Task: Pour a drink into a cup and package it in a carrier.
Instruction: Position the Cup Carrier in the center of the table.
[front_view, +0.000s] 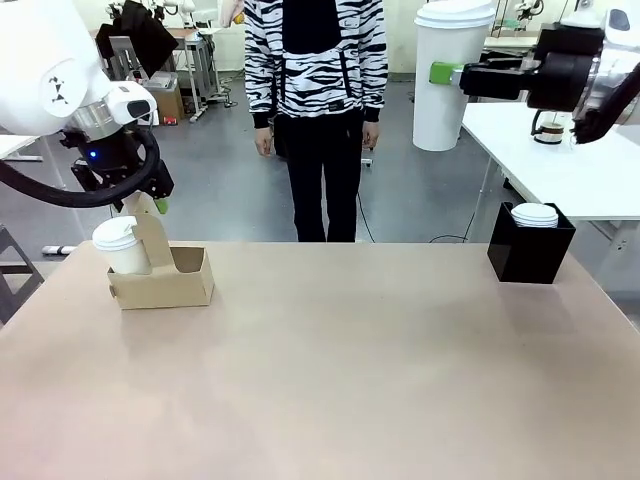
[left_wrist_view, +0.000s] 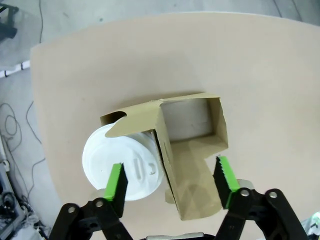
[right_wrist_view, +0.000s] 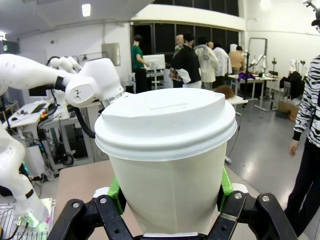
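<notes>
**Front view.** The tan worktop (front_view: 330, 370) ran from the lower edge of the frame to a far edge at mid-height. Grey floor and a standing person (front_view: 315, 100) lay beyond it. The carrier (front_view: 165, 282) stood near the worktop's left edge, with a lidded seated cup (front_view: 122, 247) in its left slot. The left pincer (front_view: 158, 205) hung at the top of the upright handle tab (front_view: 153, 235). At the upper right, the right pincer (front_view: 447, 73) gripped a raised cup (front_view: 452, 85), well above the surface. A black box (front_view: 530, 255) holding a stack of lids (front_view: 535, 214) stood near the far right edge. The middle and near parts of the surface were bare between the carrier and the box.

**Left wrist view.** The left pincer (left_wrist_view: 169, 166) was spread wide. Its pads (left_wrist_view: 116, 182) flanked the handle tab (left_wrist_view: 195, 192) and part of the seated cup (left_wrist_view: 120, 160). The carrier (left_wrist_view: 192, 152) sat close to the worktop's (left_wrist_view: 250, 65) rounded corner, with grey floor (left_wrist_view: 75, 15) past that edge. The right slot was unoccupied. Bare surface extended toward the upper right of the frame.

**Right wrist view.** The right pincer (right_wrist_view: 170, 190) was clamped on the raised cup (right_wrist_view: 170, 150), with a green pad against each side of the cup wall. A strip of worktop (right_wrist_view: 75, 185) showed at the lower left, with the left arm (right_wrist_view: 90, 82) above it. Behind were benches, several people and open floor at the right.
</notes>
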